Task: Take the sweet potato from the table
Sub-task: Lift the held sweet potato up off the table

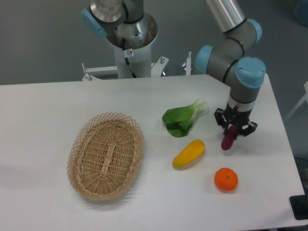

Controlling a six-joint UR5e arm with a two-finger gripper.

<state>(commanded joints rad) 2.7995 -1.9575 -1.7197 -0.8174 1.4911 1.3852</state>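
Note:
The sweet potato (227, 141) is a small slim dark magenta oblong at the right of the white table (48, 115). My gripper (234, 128) points straight down and is shut on the sweet potato's upper end. The lower end hangs below the fingers, close to the table; I cannot tell whether it touches. The upper part of the sweet potato is hidden between the fingers.
A yellow oblong vegetable (188, 154) lies just left of the gripper. A green bok choy (183, 118) lies behind it. A round orange fruit (225, 179) sits in front. A wicker basket (106, 155) stands at the left. The table's right edge is near.

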